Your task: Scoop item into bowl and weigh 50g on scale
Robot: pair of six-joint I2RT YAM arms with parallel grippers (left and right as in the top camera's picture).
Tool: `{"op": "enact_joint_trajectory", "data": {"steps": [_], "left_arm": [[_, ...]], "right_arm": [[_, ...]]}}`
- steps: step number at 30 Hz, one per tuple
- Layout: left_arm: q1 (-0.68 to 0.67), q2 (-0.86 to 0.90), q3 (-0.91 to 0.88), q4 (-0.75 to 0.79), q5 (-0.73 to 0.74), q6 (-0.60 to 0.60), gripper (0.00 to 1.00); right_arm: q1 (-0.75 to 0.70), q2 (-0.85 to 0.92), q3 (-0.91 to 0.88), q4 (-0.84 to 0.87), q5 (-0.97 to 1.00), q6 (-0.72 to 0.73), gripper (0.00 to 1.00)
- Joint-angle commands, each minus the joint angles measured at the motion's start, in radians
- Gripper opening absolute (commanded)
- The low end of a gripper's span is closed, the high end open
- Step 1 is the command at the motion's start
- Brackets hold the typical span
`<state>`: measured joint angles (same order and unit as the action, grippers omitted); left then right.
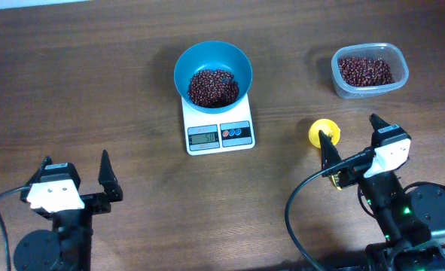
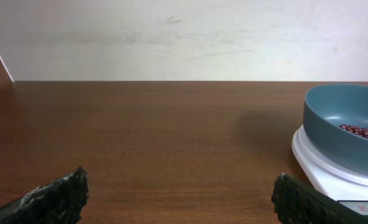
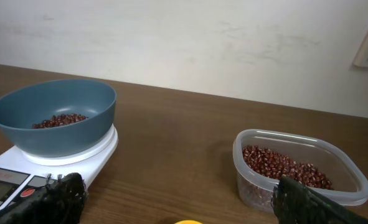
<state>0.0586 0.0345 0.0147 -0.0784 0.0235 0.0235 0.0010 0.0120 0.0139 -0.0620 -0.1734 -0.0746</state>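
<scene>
The brown wooden table carries few things. Far from me and near its middle stands the scale, a white square with its grey display and a red and a blue button on the edge facing me; the digits are too small for me to read with confidence. The blue bowl sits on the scale's platform, and the beans lie as a dark red-brown heap in its bottom. Off to my right, well apart from the scale, a clear plastic tub holds more of the same beans. A small yellow scoop lies on the table between the scale and the tub, close to my right side. Nothing stands between my arms and the scale. My left gripper hangs over bare wood near my edge of the table, its jaws spread wide and holding nothing; in its own wrist view the bowl and a corner of the scale sit beyond its right finger. My right gripper is likewise spread wide and holds nothing. One fingertip overlaps the scoop from above, and I cannot tell whether it touches; its wrist view shows only a yellow sliver at the bottom edge.
</scene>
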Motion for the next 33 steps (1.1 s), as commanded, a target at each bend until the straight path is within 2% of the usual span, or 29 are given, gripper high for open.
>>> {"op": "enact_joint_trajectory", "data": {"steps": [1,13,18,33], "left_arm": [[0.005,0.003,-0.005,-0.002,0.014,0.016,0.99],[0.005,-0.030,-0.005,-0.001,0.014,0.016,0.99],[-0.099,-0.030,-0.005,-0.001,0.014,0.016,0.99],[-0.099,-0.030,-0.005,-0.001,0.014,0.016,0.99]], "right_arm": [[0.006,-0.006,-0.008,-0.001,0.002,0.008,0.99],[0.006,-0.006,-0.008,-0.001,0.002,0.008,0.99],[0.006,-0.006,-0.008,-0.001,0.002,0.008,0.99],[0.006,-0.006,-0.008,-0.001,0.002,0.008,0.99]]}}
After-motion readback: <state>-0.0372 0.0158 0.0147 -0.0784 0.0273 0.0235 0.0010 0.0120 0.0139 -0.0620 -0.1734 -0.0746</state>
